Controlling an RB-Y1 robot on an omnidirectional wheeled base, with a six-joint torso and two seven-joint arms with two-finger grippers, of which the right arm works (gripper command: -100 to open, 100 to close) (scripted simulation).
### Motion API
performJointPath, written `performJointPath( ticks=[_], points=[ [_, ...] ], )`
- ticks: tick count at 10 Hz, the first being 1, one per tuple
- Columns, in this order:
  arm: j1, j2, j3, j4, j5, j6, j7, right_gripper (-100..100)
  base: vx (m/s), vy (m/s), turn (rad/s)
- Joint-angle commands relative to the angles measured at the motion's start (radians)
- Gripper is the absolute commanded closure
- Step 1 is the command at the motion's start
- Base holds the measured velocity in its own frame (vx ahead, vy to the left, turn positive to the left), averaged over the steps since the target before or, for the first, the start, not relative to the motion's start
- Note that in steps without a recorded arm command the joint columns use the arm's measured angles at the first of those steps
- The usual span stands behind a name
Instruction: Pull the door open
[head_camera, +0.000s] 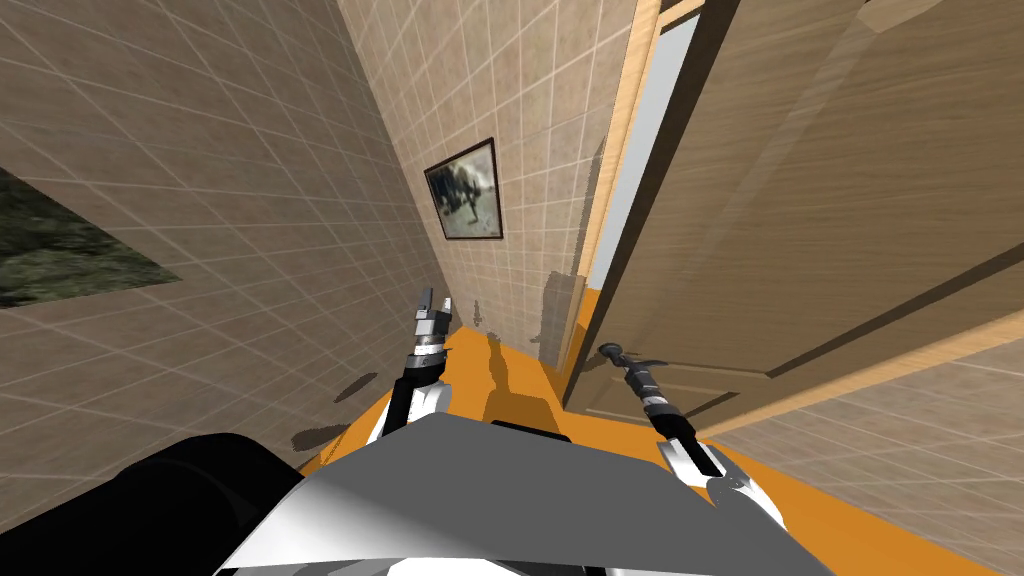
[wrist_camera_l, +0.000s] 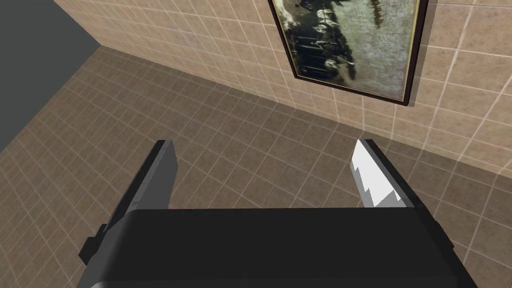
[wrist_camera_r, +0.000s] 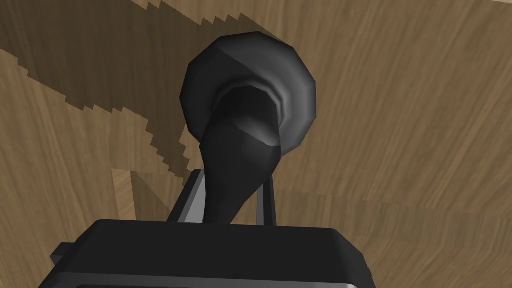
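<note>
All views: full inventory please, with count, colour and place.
door: 1, brown wood grain, to my right, ajar, with a pale grey strip between it and the frame
door handle: 1, dark grey lever on a round base, on the door
door frame: 1, light wood, between door and wall
framed picture: 1, dark frame, on the wall ahead
dark greenish panel: 1, on the left wall, cannot tell what it is
tiled walls: beige, left and ahead
floor: orange
left gripper: open, raised near the picture wall
right gripper: shut on the door handle
</note>
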Motion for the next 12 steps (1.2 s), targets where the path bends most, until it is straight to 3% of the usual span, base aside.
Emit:
performJointPath(
  ticks=[1, 2, 3, 4, 5, 7, 12],
  points=[
    [0.01, -0.011, 0.029, -0.008, 0.014, -0.026, -0.024, 100, -0.264, -0.126, 0.07],
    [0.014, -0.017, 0.039, -0.012, 0.018, -0.033, -0.033, 100, -0.222, -0.118, 0.05],
    [0.017, -0.015, 0.03, -0.017, 0.014, -0.021, -0.027, 100, -0.092, -0.046, 0.012],
    [0.036, -0.029, 0.041, -0.008, 0.016, -0.052, -0.044, 100, -0.125, -0.029, 0.171],
    [0.04, -0.034, 0.043, -0.005, 0.016, -0.062, -0.048, 100, -0.177, -0.063, 0.169],
    [0.061, -0.056, 0.053, 0.009, 0.017, -0.109, -0.069, 100, -0.198, -0.1, 0.176],
    [0.097, -0.096, 0.069, 0.032, 0.018, -0.19, -0.104, 100, -0.14, -0.066, 0.134]
  ],
)
